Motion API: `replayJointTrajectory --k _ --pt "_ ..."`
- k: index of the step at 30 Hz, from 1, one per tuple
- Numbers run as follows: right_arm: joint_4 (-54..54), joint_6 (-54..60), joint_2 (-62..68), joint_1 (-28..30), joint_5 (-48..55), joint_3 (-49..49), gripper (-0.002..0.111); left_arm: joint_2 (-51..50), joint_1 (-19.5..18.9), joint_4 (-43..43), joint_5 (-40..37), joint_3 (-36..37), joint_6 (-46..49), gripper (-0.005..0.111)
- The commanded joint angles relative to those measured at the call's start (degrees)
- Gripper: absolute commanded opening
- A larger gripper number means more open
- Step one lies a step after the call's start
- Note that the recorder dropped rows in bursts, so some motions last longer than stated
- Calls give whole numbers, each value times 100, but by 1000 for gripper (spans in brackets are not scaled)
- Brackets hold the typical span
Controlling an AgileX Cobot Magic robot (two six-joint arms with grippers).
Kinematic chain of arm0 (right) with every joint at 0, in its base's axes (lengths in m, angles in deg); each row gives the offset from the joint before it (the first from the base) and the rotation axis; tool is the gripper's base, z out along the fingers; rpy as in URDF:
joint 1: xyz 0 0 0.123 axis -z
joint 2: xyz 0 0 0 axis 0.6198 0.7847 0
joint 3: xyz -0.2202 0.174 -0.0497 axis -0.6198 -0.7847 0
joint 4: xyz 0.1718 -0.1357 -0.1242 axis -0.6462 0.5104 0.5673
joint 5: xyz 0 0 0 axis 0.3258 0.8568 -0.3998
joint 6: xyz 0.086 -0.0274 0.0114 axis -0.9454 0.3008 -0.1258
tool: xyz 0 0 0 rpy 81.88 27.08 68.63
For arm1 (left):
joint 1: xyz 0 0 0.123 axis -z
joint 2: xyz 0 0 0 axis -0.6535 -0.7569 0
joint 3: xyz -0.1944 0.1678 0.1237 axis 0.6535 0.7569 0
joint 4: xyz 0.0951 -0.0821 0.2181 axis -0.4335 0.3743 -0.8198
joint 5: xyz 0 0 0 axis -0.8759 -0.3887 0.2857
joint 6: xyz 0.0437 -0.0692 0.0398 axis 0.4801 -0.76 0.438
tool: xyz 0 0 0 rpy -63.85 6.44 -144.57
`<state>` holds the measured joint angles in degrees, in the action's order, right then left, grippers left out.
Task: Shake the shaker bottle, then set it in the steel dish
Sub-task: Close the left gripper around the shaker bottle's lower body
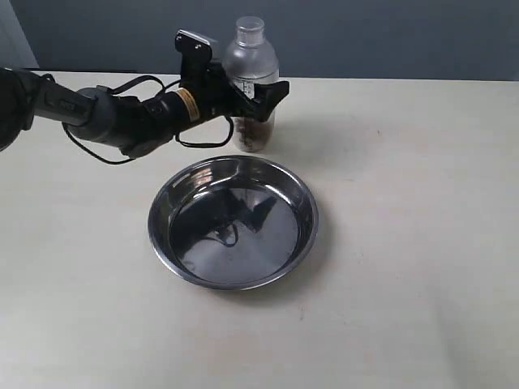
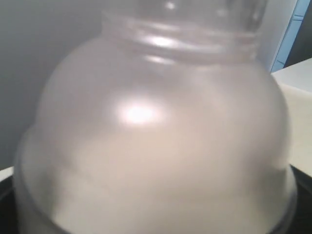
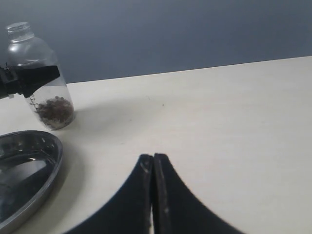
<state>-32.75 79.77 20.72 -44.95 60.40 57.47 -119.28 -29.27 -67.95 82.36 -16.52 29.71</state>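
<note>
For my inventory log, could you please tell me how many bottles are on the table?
1. The shaker bottle stands just beyond the steel dish in the exterior view, with the left gripper around it. No other bottle shows in any view.

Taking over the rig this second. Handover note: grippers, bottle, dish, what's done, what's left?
Left gripper: jaws around the shaker bottle at mid-body; a firm clamp cannot be confirmed.
Right gripper: shut, empty, above the table.
Bottle: upright, base seemingly on the table, behind the steel dish in the exterior view, outside it.
Done: bottle reached. Whether it was shaken cannot be told.
Left: shake if needed, then set it in the dish.
</note>
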Motion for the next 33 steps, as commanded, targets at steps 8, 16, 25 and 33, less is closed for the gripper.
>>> replayJointTrajectory --k 8,16,25,33 --pt "14 0 22 -11 -73 -7 -1 -163 31 -100 -103 -26 10 105" --pt "14 0 22 -11 -73 -7 -1 -163 59 -148 44 -26 21 105" --pt "14 0 22 -11 -73 -7 -1 -163 112 -307 -623 -26 8 99" --pt "14 0 22 -11 -73 -7 -1 -143 112 -243 -573 -26 -546 0"
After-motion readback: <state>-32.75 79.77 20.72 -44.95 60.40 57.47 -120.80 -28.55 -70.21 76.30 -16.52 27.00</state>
